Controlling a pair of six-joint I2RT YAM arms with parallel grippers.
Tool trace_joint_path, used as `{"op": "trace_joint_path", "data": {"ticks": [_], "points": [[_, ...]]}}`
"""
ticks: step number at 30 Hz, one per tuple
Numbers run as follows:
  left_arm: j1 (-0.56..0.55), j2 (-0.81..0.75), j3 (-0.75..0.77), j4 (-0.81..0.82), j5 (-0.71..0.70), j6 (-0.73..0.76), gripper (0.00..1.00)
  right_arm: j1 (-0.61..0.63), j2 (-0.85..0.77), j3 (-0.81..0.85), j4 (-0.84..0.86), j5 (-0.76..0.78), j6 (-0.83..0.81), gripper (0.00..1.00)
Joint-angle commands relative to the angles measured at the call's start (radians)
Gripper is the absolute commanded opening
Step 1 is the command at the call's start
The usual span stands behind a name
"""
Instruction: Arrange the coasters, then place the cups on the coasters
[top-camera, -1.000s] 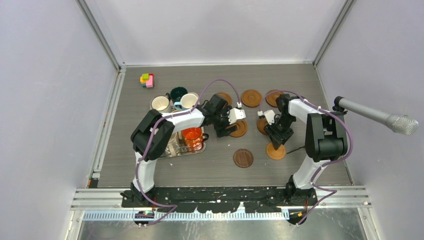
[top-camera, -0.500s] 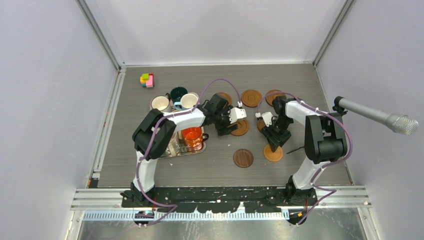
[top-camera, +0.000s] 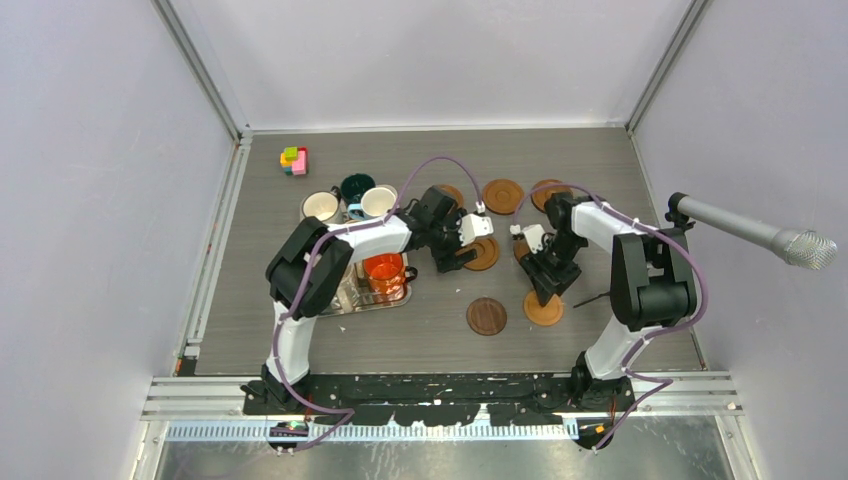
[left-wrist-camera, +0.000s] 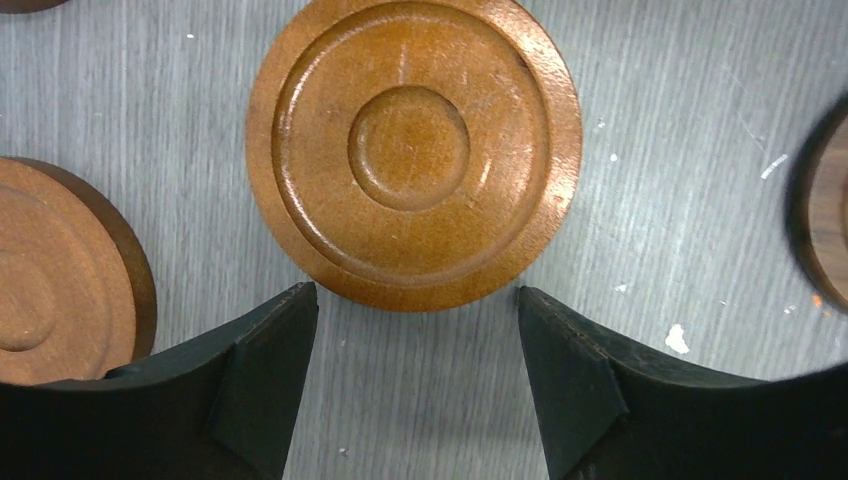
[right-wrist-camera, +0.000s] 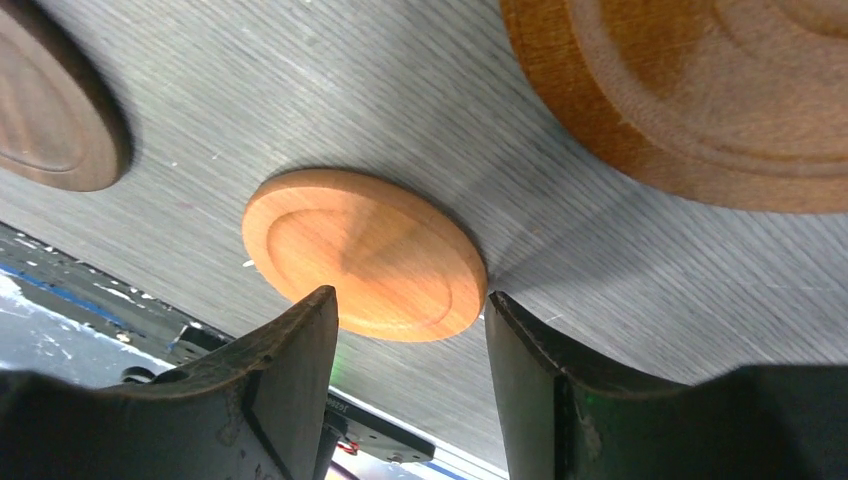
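One coaster (left-wrist-camera: 60, 270) partly off-frame, partly behind left hand (left-wrist-camera: 415, 300).

A glossy brown coaster (left-wrist-camera: 414, 150) with ringed grooves lay flat just beyond the left gripper (left-wrist-camera: 414, 320) fingertips, and another coaster (left-wrist-camera: 60, 270) lay near, beside one finger. The orange-tan coaster (right-wrist-camera: 365, 252) lay flat at the right gripper (right-wrist-camera: 410, 310) tips, with the darker coaster (right-wrist-camera: 50, 110) apart to one side. Back along the left arm, an orange cup (top-camera: 384, 270), a white cup (top-camera: 321, 207) and a dark green cup (top-camera: 357, 187) stood upright.
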Motion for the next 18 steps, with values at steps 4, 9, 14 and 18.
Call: {"op": "trace_joint_path", "data": {"ticks": [4,9,14,18], "points": [[-0.005,-0.172,-0.035,-0.07,0.123,-0.048,0.77,0.005,-0.094,0.105,-0.06,-0.079,0.029,0.62],[-0.073,-0.199,-0.085,-0.085,0.143,-0.102,0.73,0.0,-0.087,0.11,-0.074,-0.078,0.028,0.62],[-0.138,-0.168,-0.089,-0.059,0.137,-0.172,0.7,-0.02,-0.071,0.113,-0.08,-0.07,0.027,0.61],[-0.192,-0.15,-0.109,-0.003,0.123,-0.191,0.68,-0.036,-0.058,0.121,-0.082,-0.062,0.029,0.61]]}}
